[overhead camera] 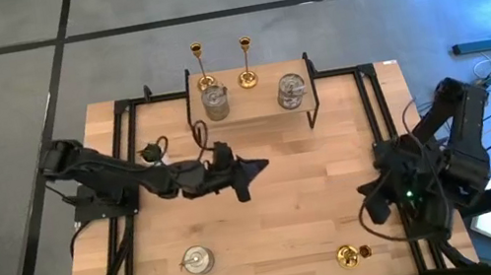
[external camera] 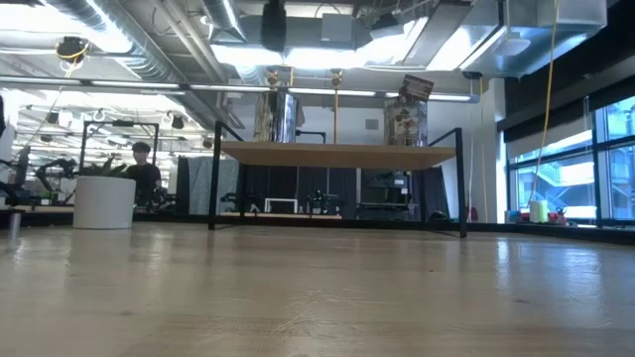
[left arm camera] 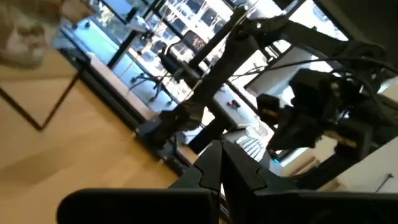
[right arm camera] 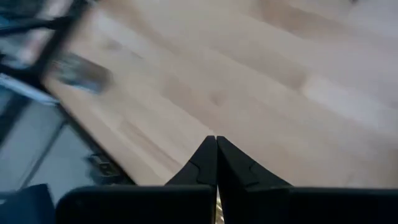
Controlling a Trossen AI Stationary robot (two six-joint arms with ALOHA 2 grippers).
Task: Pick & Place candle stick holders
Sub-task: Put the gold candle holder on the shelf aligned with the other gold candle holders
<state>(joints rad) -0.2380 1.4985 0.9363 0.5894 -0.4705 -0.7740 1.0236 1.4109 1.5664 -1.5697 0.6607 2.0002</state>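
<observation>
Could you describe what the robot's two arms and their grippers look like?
Both arms are black, jointed and fairly slim. The left arm ends in a left gripper with two dark, tapered fingers. The right arm has black cables looped near its gripper and a small green light. The right gripper has two matte black, wedge-shaped fingers on a broad dark body.

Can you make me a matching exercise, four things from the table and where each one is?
Things:
1. two upright gold candle stick holders
2. gold candle stick holder lying down
3. lone silvery glass holder
4. small potted plant

Places:
A. near edge of the table, right side
B. beside the left arm
C. on the raised shelf
D. near edge of the table, left side

Pairs: 1-C, 2-A, 3-D, 4-B
</observation>
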